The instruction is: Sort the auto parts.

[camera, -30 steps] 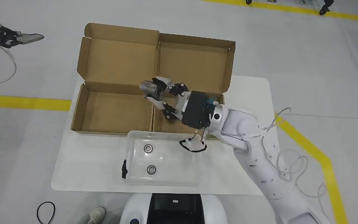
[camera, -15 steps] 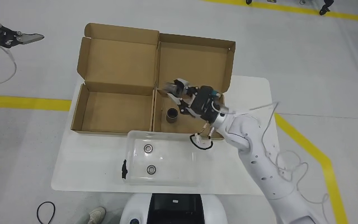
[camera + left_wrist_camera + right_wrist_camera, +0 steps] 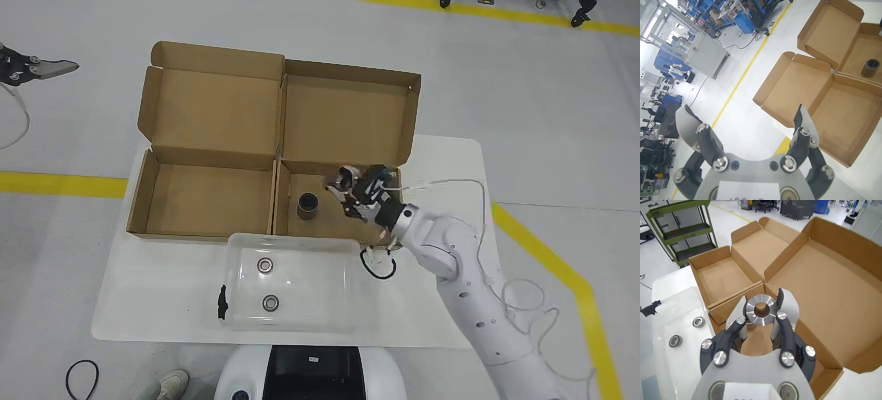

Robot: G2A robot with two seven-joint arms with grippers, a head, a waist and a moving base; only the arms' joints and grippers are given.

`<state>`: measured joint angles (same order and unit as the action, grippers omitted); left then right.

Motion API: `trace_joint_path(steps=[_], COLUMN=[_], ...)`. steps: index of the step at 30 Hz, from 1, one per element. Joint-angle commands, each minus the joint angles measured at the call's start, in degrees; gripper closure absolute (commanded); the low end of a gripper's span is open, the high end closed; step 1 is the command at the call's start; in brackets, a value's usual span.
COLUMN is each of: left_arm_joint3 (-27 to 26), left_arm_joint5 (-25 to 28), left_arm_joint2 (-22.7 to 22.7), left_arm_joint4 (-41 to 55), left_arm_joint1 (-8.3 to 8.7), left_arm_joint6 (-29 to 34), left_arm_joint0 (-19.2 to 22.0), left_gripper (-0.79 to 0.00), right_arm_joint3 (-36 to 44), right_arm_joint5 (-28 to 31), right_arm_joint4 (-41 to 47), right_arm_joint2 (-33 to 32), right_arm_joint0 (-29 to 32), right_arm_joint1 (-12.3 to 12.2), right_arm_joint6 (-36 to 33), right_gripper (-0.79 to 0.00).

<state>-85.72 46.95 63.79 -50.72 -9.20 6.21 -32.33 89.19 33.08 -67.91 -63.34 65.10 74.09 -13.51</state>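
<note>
Silver sleeve (image 3: 751, 313), one, clamped end-on between fingertips of right gripper (image 3: 762, 300), above right cardboard box (image 3: 345, 115). One dark cylinder (image 3: 307, 207) upright on that box's floor, near gripper. Two boxes side by side, left box (image 3: 205, 200) included. Two bearings (image 3: 265, 265) (image 3: 270, 302) in clear tray (image 3: 310, 285). Left gripper (image 3: 743, 113) spread wide, nothing held, over floor beyond left box.

Dark sleeve (image 3: 751, 326), perhaps a bushing, mostly hidden behind metal ring (image 3: 753, 314) in right hand (image 3: 761, 304)
</note>
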Motion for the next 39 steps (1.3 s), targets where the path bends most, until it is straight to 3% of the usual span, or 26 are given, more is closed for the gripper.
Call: trace_joint_path(steps=[1,17,27,31,34,39], left_arm_joint3=[0.0,0.0,0.0,0.0,0.0,0.0], left_arm_joint5=[0.0,0.0,0.0,0.0,0.0,0.0], left_arm_joint2=[0.0,0.0,0.0,0.0,0.0,0.0], left_arm_joint4=[0.0,0.0,0.0,0.0,0.0,0.0], left_arm_joint1=[0.0,0.0,0.0,0.0,0.0,0.0], left_arm_joint6=[0.0,0.0,0.0,0.0,0.0,0.0], left_arm_joint0=[0.0,0.0,0.0,0.0,0.0,0.0], left_gripper=[-0.785,-0.785,-0.785,-0.785,-0.785,-0.785], right_arm_joint3=[-0.74,-9.26,-14.03,-15.47,-16.04,-16.25], right_arm_joint5=[-0.41,-5.19,-7.56,-8.1,-8.57,-8.99], right_arm_joint4=[0.26,0.77,-0.21,-0.87,-1.62,-1.47], right_arm_joint2=[0.07,5.29,10.61,12.02,12.95,13.53], right_arm_joint0=[-0.03,-4.64,-8.5,-9.92,-10.74,-11.25], right_arm_joint1=[-0.05,0.88,2.37,2.84,3.13,3.46], right_arm_joint6=[-2.14,-15.14,-17.46,-18.1,-19.12,-18.4], right_gripper=[0.0,0.0,0.0,-0.135,-0.311,-0.431])
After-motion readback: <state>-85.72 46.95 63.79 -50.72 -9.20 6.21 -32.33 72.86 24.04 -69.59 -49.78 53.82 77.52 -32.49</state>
